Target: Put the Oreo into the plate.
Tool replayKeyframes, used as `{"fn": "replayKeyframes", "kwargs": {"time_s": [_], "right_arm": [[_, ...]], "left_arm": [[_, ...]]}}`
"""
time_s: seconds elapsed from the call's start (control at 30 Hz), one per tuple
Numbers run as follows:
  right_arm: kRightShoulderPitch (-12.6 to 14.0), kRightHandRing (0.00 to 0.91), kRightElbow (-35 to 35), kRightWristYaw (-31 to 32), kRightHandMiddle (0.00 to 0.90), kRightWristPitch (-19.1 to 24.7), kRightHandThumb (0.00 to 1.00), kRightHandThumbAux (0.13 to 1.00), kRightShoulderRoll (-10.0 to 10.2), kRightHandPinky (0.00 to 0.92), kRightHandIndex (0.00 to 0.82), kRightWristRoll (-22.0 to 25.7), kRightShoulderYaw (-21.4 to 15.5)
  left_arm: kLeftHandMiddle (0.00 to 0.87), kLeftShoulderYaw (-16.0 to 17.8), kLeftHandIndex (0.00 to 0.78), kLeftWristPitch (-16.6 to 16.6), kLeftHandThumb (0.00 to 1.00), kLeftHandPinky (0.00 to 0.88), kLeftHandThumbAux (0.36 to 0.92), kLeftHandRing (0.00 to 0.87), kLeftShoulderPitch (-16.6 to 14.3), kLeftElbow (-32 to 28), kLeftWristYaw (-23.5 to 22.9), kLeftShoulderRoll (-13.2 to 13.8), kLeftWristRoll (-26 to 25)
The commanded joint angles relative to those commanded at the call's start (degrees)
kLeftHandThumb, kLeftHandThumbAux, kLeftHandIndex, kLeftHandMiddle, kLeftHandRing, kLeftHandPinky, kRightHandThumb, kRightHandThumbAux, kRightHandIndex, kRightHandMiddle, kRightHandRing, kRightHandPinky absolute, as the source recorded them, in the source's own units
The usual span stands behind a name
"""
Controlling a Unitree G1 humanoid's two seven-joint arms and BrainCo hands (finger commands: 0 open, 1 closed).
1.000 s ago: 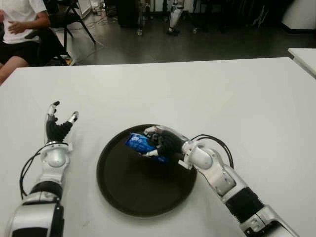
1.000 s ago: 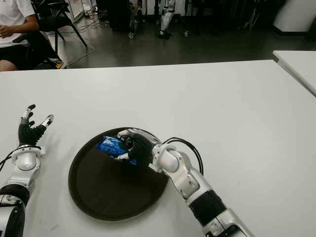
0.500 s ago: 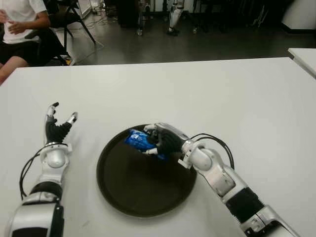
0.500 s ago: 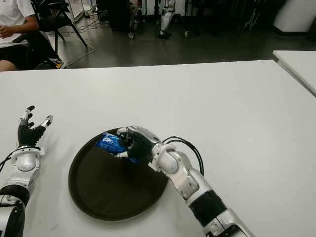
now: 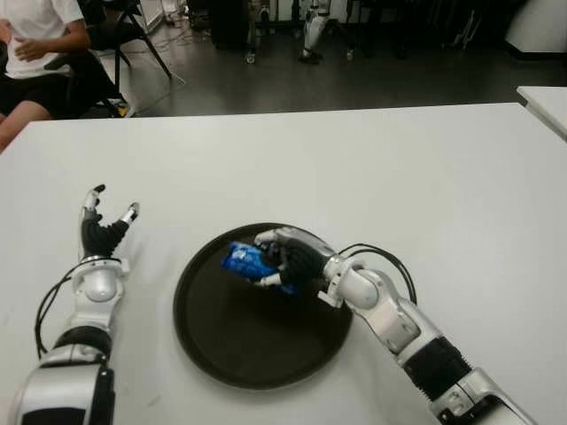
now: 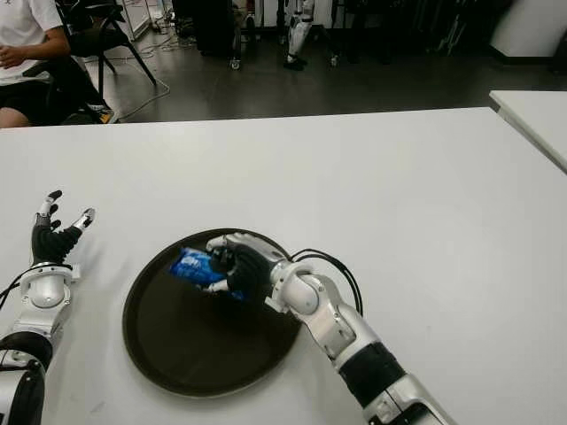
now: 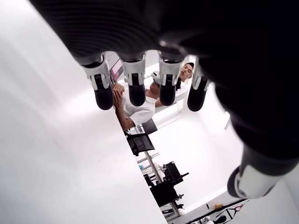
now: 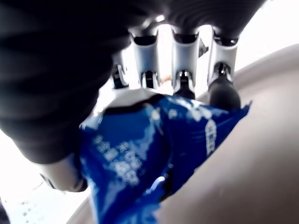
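Far left, a person (image 5: pixel 35 44) sits on a chair beyond the bench (image 5: pixel 354 159), off the play. Next, the left hand (image 5: pixel 102 226) shows on the bare white top, well left of the plate (image 5: pixel 221 345), fingers spread and relaxed, holding nothing; its wrist view confirms it, four fingertips fanned over white surface. On to the dark round plate at centre. Over its far half sits the right hand (image 5: pixel 285 257), fingers wrapped around the blue Oreo (image 5: pixel 244 259) pack. The pack pokes out from the fingers toward the robot's left, its long axis running roughly left to right across the plate, tilted a little. So the Oreo is in the right hand, already above the plate and inside the rim. The coming move, I'd say, is simply a drop or a short lowering, then letting go. The eye views can't settle whether the pack touches the plate. The right wrist view shows the wrapper crumpled under the fingers, with its free corner right by the dark surface; contact is unclear.
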Motion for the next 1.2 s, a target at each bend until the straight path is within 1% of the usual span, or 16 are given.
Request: {"fn": "replayKeyframes", "kwargs": {"time_s": [0.07, 0.23, 0.47, 0.67, 0.83, 1.03, 1.2], "right_arm": [[-0.26, 0.02, -0.31, 1.83, 0.017, 0.97, 0.009, 0.81, -0.2, 0.043, 0.006, 0.06, 0.08], [-0.72, 0.003, -0.29, 5.89, 0.002, 3.2, 0.001, 0.794, -0.4, 0.017, 0.0, 0.82, -0.03], [-1.06, 0.0, 1.37, 8.76, 0.0, 2.42, 0.0, 0.772, 0.33, 0.001, 0.0, 4.37, -1.15], [-1.93, 0.0, 2.77, 9.67, 0.0, 2.0, 0.0, 0.793, 0.31, 0.0, 0.0, 5.04, -1.01], [-2.49, 0.0, 3.58, 9.79, 0.0, 2.1, 0.0, 0.796, 0.18, 0.0, 0.0, 4.78, -0.6], [-3.1, 0.0, 4.04, 9.82, 0.0, 1.87, 0.0, 0.839, -0.08, 0.0, 0.0, 4.28, -0.18], [-3.44, 0.0, 2.9, 10.7, 0.0, 3.48, 0.0, 0.856, -0.74, 0.0, 0.0, 3.56, 0.37]], "left_arm": [[0.025, 0.07, 0.005, -0.01, 0.0, 0.0, 0.646, 0.0, 0.0, -0.02, 0.04, -0.04, -0.05], [0.03, 0.13, 0.009, -0.01, 0.0, 0.0, 0.656, 0.0, 0.07, -0.01, 0.13, -0.12, -0.08], [0.032, -0.32, 0.005, 0.01, 0.0, 0.0, 0.659, 0.0, 0.08, 0.03, 0.57, -0.01, 0.57], [0.032, -0.69, 0.006, -0.16, 0.0, 0.0, 0.662, 0.0, 0.13, -0.05, 0.62, 0.15, 1.03], [0.007, 0.43, 0.001, 0.1, 0.0, 0.0, 0.664, 0.0, 0.03, 0.08, -0.8, 0.18, -0.37], [0.028, 0.8, 0.0, 0.23, 0.0, 0.0, 0.671, 0.001, 0.07, 0.35, -0.79, 0.11, -0.61], [0.032, 0.66, 0.0, -0.13, 0.0, 0.0, 0.669, 0.002, 0.14, 0.36, -0.52, 0.14, -0.13]]}}
